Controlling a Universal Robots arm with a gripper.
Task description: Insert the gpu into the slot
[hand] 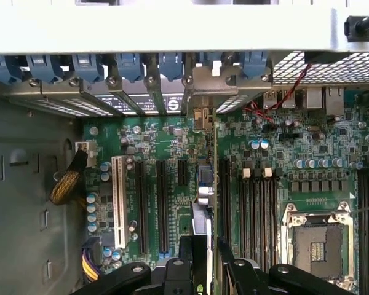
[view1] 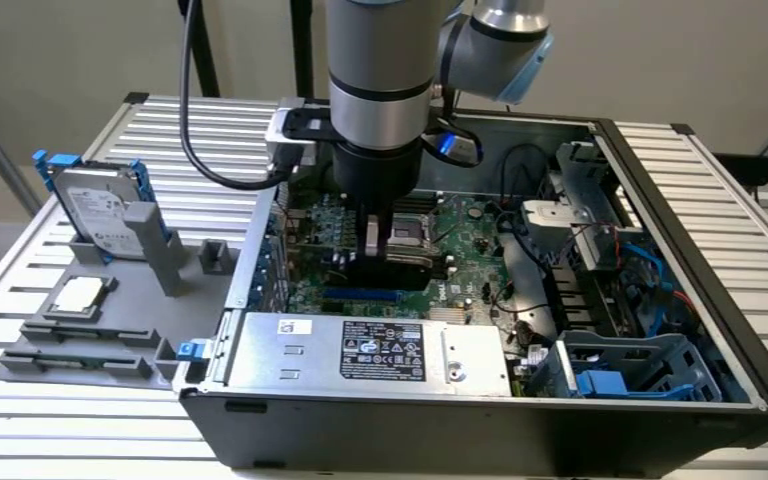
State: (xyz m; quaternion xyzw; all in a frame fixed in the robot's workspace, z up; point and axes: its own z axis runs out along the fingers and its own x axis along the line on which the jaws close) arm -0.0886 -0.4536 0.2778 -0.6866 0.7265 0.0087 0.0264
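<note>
Reading from the front: power-supply box (view1: 371, 350) flanks the slot (view1: 357, 296) closely. We note the gpu (view1: 392, 272) upright just above it, contact we cannot tell, clamped in the gripper (view1: 384, 245), jaws narrow on it. Behind, open motherboard (view1: 471, 225); case wall (view1: 518, 122) well apart.
</note>
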